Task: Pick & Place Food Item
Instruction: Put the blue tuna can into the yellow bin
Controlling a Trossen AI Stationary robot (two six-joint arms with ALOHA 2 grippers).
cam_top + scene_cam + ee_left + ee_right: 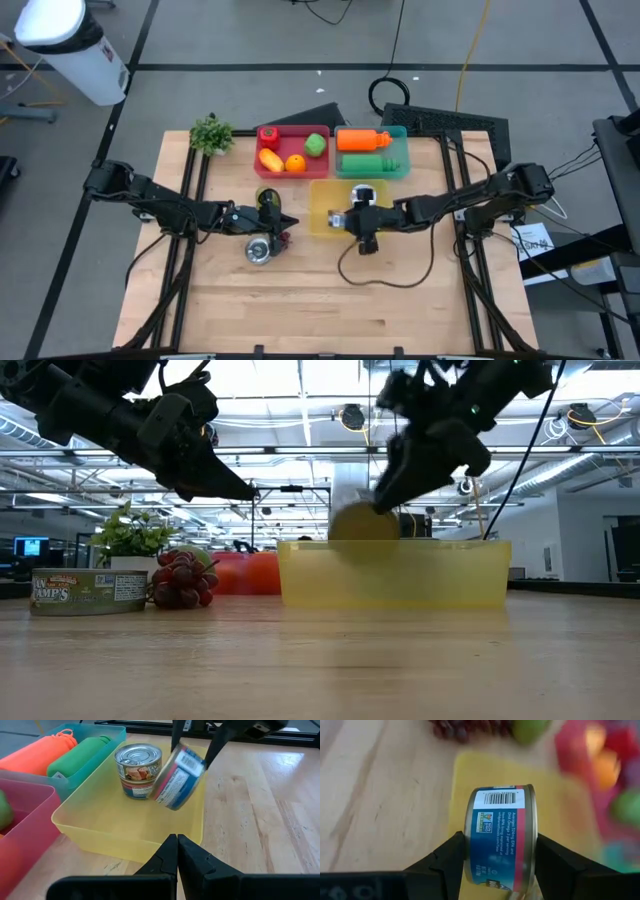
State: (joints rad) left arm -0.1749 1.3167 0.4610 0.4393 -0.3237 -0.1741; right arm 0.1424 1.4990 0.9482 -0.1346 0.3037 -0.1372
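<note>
Tin on the table [90, 592]: label reads "AMP'S", first letters cut off. Blue tin [501, 838]: barcode and a small square "NON GMO" badge; other print too small to read. Rest: no readable text.

The high view looks straight down from well above, taking in the whole wooden table [300, 300] with floor around it. The low view sits at table-top height, looking level across the boards into the room, with the yellow bin [395, 572] at frame centre. The left wrist view looks forward over its own dark fingers [170, 857] at lower centre, facing the same yellow bin [115, 832] from close by. The right wrist view looks steeply down, very near a blue-labelled can [502, 837] filling mid-frame. All four views share the yellow bin [325, 215]; the can also appears in the left wrist view [176, 777].
</note>
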